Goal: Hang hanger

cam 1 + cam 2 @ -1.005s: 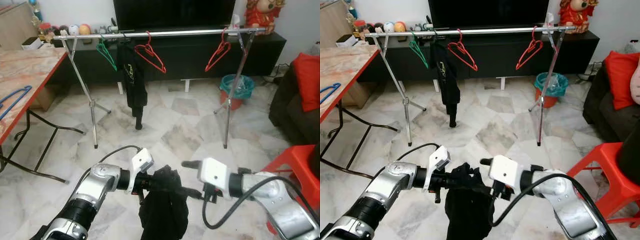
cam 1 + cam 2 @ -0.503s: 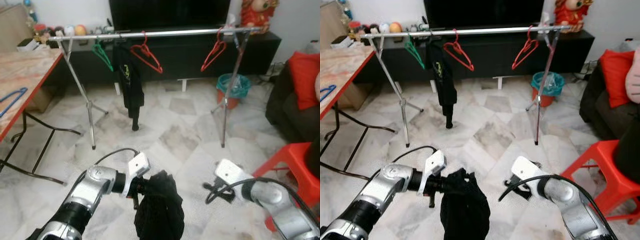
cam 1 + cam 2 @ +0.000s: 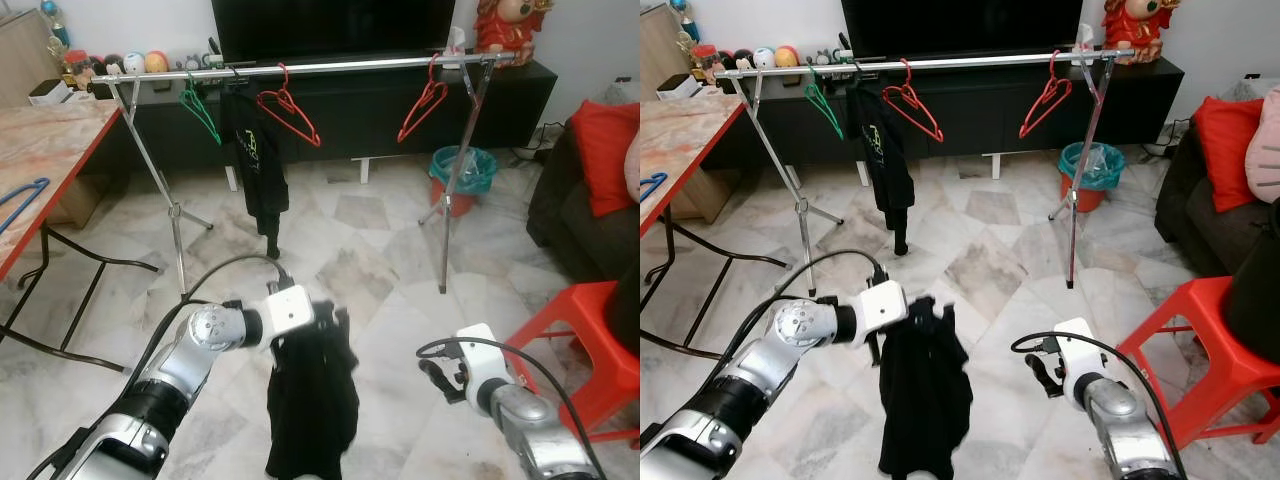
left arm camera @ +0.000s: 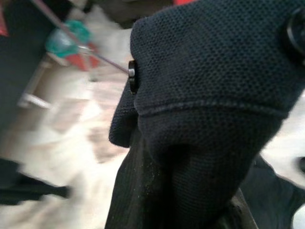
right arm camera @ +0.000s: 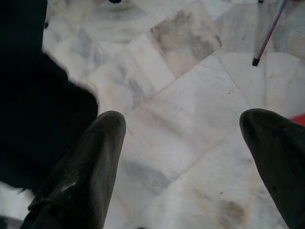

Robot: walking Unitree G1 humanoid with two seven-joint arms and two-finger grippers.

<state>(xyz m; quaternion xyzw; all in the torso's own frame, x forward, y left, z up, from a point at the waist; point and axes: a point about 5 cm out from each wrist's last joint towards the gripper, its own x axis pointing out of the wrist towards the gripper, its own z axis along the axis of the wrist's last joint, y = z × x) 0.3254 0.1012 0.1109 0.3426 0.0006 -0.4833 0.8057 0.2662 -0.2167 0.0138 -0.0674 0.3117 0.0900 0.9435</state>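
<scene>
l arm raised, left gripper (image 3: 322,320) clenched on black shirt (image 3: 308,400); right gripper (image 5: 183,143) low, fingers spread.

A black garment (image 3: 310,395) on its hanger is hanging limp from the left gripper (image 3: 318,318), dangling at six o'clock in front of the rail (image 3: 300,68).

Silver arms, white wrist housings, black looping cables, black jaws.
</scene>
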